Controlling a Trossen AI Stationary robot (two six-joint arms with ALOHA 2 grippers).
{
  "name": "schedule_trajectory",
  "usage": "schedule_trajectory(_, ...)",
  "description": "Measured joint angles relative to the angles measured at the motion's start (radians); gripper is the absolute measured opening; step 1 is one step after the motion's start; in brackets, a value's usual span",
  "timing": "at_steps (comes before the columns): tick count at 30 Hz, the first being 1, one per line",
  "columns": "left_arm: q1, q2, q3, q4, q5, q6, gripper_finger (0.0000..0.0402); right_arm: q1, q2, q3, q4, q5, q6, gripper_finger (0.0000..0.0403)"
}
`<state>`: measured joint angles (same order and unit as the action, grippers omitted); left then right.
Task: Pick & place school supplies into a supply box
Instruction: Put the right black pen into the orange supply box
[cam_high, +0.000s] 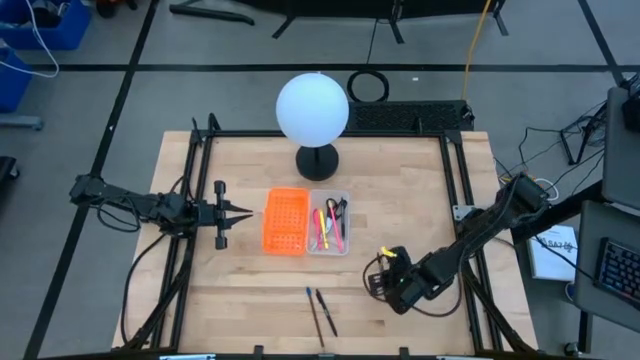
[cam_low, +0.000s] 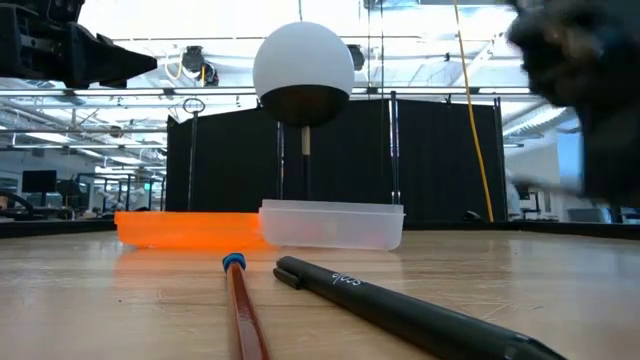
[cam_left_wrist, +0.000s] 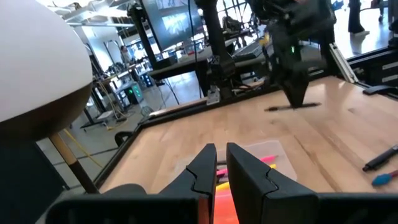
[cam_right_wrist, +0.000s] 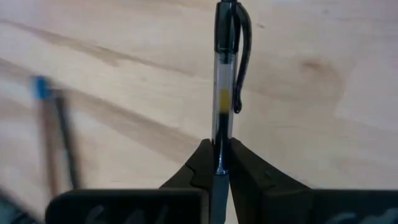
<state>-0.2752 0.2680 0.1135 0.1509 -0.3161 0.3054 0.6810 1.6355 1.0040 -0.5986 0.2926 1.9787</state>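
The clear supply box (cam_high: 328, 243) lies mid-table beside an orange perforated tray (cam_high: 285, 220) and holds pink and yellow pens and black-handled scissors (cam_high: 338, 210). A blue-capped pencil (cam_low: 240, 300) and a black pen (cam_low: 400, 312) lie flat near the table's front edge. My right gripper (cam_right_wrist: 221, 152), over the near right part of the table (cam_high: 385, 268), is shut on a clear-barrelled pen with a black clip (cam_right_wrist: 225, 74). My left gripper (cam_left_wrist: 221, 163) hovers shut and level at the table's left, pointing at the orange tray, with nothing in it. My right gripper pinches the pen's clear barrel (cam_right_wrist: 222, 134) between its two fingers, just below the clip. The fingers slant down from the table's right side and lie across the pen. The clip end sticks out past them. The pen (cam_left_wrist: 292, 107) hangs about level, clear of the table.
A white globe lamp (cam_high: 312, 108) on a black round foot (cam_high: 318, 160) stands behind the two trays. Black frame rails (cam_high: 455, 200) run along the table's left, right and far sides. Bare wood lies between the right gripper and the supply box.
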Motion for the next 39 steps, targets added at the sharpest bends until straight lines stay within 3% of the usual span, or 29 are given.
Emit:
schedule_trajectory(5,0.0,0.0,0.0,0.0,0.0,0.0,0.0047,-0.055,-0.07,0.001,0.039,0.122,-0.107,0.002)
schedule_trajectory(8,0.0,0.0,0.0,0.001,0.0,0.0,0.0047,-0.125,-0.095,0.002,0.096,0.137,-0.205,0.002)
schedule_trajectory(16,0.0,0.0,0.0,0.011,0.0,0.002,0.0047,-0.4,-0.101,0.003,0.338,0.043,-0.557,0.002)
schedule_trajectory(23,0.0,0.0,0.0,0.011,0.0,0.006,0.0047,-0.587,-0.085,0.004,0.403,-0.081,-0.669,0.002)
schedule_trajectory(27,0.0,0.0,0.0,0.011,0.0,0.006,0.0047,-0.627,-0.03,0.036,0.462,-0.102,-0.718,0.002)
schedule_trajectory(31,0.0,0.0,0.0,0.024,0.0,0.006,0.0047,-0.642,0.08,0.157,0.453,-0.143,-0.781,0.002)
schedule_trajectory(39,0.0,0.0,0.0,0.026,0.0,0.006,0.0047,-0.663,0.225,0.333,0.317,-0.163,-0.812,0.002)
